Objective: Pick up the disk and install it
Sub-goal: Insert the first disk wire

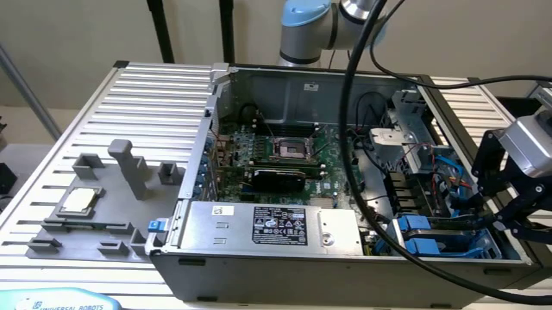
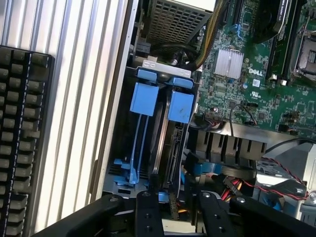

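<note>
Exterior view: an open computer case [image 1: 258, 278] lies on its side on the slatted counter [image 1: 147, 97], so that the motherboard [image 1: 285, 155] and the drive bay [image 1: 466, 248] face upward and can be reached from above. The hand [image 1: 505, 216] hangs low over the bay at the exterior view's right. The disk [image 1: 414, 223] appears to sit edge-on in the bay with its blue carrier tab uppermost. A second blue carrier [image 1: 424, 245] sits just beside it on the near side, and telling the two tabs apart is a judgement here. The silver power supply [image 1: 271, 226] lies to the exterior view's left of the bay. A CPU chip [image 1: 76, 200] rests on a grey fixture [image 1: 95, 226] on the counter, well apart from the work. Wrist view: the camera looks along the bay. The disk [image 2: 173, 143] stands on edge between its guide rails, on the motherboard [image 2: 256, 84] side. The second blue carrier [image 2: 144, 98] lies between it and the case wall and shows thin blue rails. The hand [image 2: 178, 200] has its black fingers [image 2: 148, 207] closed to either side of the disk's near end and seems to hold it. This posture suggests that the hand has a grip on the disk. Whether the disk is pushed fully home cannot be told.
</note>
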